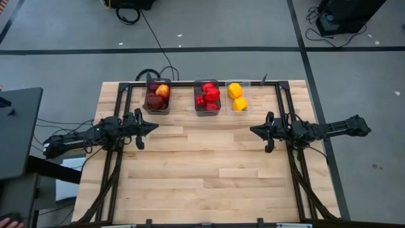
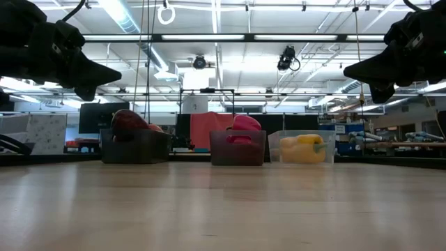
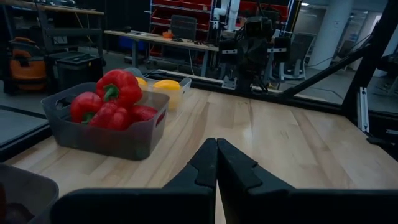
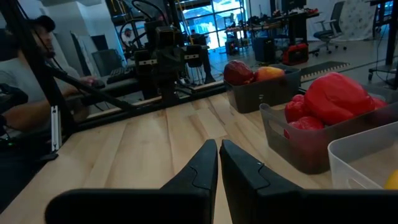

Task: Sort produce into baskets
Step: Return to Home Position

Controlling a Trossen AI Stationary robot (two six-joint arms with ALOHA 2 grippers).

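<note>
Trouble looks unlikely while both dark two-finger grippers hang shut and empty over the pale wooden tabletop (image 1: 202,171): the left gripper (image 1: 154,128) at middle left of the high view, the right gripper (image 1: 253,131) at middle right, well apart. A stray swing up-frame could knock the smoky dark-grey translucent bin (image 1: 157,111) of dark red and red-yellow apples (image 1: 158,95), near the left gripper. Right of it, the second dark-grey bin (image 1: 207,113) carries glossy red bell peppers (image 1: 209,94) heaped above its rim; a nudge might roll one out. The nearly clear bin (image 1: 247,98) just beside holds two yellow bell peppers (image 1: 235,90). Pieces under the top layer are hidden; no leaf scraps can be made out. Beyond the table, a person (image 4: 28,87) sits at upper left of the right wrist view.
</note>
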